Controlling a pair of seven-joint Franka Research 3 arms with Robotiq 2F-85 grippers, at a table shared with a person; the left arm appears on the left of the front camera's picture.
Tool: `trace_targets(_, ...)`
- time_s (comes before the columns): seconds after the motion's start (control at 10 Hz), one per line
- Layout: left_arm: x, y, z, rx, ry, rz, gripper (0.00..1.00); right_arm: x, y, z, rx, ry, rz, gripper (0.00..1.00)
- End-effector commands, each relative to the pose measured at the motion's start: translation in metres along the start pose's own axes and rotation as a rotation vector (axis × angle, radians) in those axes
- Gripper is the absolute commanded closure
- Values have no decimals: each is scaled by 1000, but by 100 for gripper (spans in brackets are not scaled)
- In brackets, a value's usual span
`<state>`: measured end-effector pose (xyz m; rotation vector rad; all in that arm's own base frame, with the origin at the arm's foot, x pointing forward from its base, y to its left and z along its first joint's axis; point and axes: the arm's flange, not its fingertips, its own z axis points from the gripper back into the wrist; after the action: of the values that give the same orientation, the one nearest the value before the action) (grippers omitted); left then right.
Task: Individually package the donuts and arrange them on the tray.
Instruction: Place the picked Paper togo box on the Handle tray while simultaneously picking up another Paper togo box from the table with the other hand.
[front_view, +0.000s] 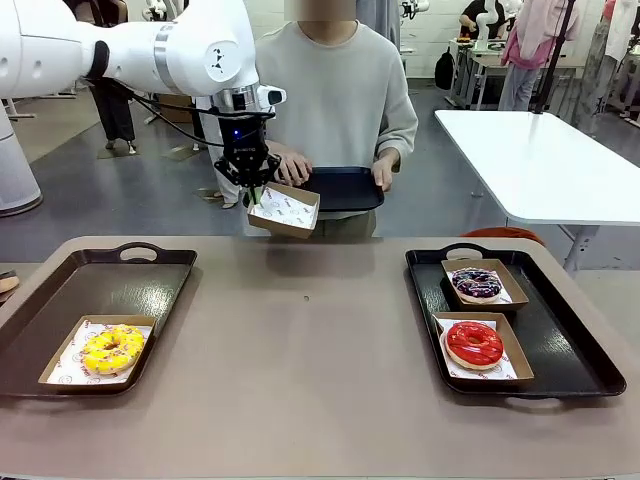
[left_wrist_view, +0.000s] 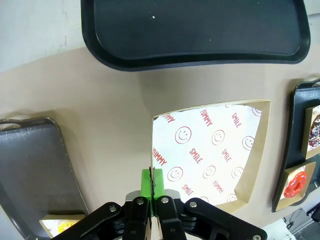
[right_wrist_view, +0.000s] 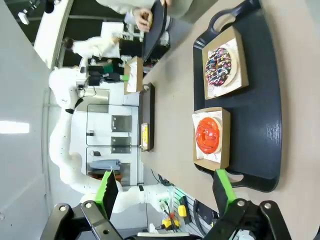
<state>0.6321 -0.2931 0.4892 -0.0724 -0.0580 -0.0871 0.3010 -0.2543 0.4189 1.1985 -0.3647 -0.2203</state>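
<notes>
left hand (left_wrist_view: 154, 194) pinching empty smile-print box (left_wrist_view: 210, 150) | right hand (right_wrist_view: 165, 187) wide open | red donut (front_view: 473, 342) glossy

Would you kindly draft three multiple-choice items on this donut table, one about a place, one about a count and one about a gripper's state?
1. Where does the yellow donut lie?
A. On the tray at the robot's left
B. On the tray the person holds
C. On the bare table

2. How many donuts sit on the tray at the robot's right?
A. One
B. Two
C. Four

3. What is the left gripper doing?
A. Hanging open
B. Pinching an empty paper box by its edge
C. Gripping a donut

Answers:
1 A: the yellow donut rests in a box on the left tray.
2 B: the red donut and purple-iced donut share the right tray.
3 B: the left gripper clamps the empty paper box.
</notes>
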Motion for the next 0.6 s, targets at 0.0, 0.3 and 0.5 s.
trace_targets(0.0,-5,2,3,0,-5,-4,100,-11,-14,4,63,-47,19,0)
trace_targets(0.3,-5,2,3,0,-5,-4,100,-15,-29,5,86,-55,-18,0)
trace_targets(0.5,-5,2,3,0,-5,-4,100,-18,-24,9,47,-40,-29,0)
